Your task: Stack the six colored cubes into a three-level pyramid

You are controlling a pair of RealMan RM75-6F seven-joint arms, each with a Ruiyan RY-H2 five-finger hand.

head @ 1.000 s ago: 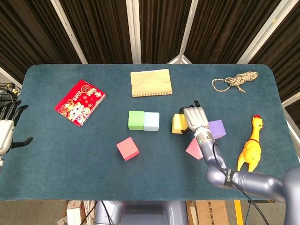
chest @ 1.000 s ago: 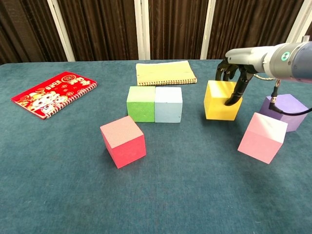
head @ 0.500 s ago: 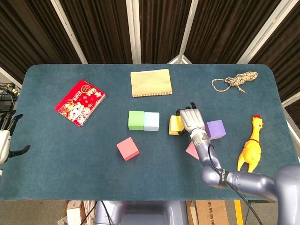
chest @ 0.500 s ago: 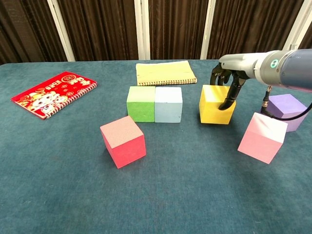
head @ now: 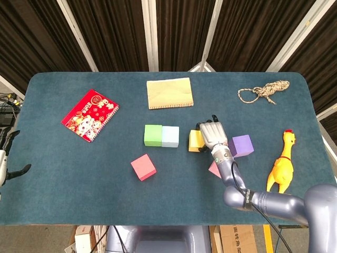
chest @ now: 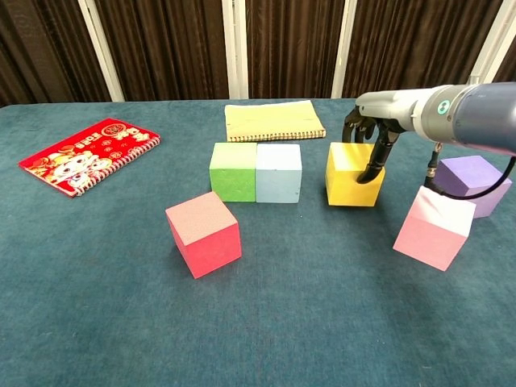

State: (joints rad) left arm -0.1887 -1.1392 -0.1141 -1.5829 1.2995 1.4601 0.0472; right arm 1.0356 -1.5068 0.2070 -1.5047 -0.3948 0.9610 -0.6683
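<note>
- We see our right hand [chest: 372,137] draped over the yellow cube [chest: 353,174], fingers curled down its far and near sides, gripping it on the table.
- The yellow cube sits near the light blue cube [chest: 278,172], with a clear gap between them; the light blue cube touches the green cube [chest: 233,171] in a row.
- To do this step well, we judge we should slide the yellow cube left until its face meets the light blue one squarely, keeping it flat and in line, so the base row of three is tight.
- Our left hand [head: 4,163] hangs at the table's left edge, fingers spread, holding nothing.
- We count six cubes: green, light blue, yellow, red [chest: 203,234], pink [chest: 435,227] and purple [chest: 474,184].
- We also count two notebooks, one red [head: 90,115] and one tan [head: 169,93], one rope [head: 263,91] and one rubber chicken [head: 281,170].
</note>
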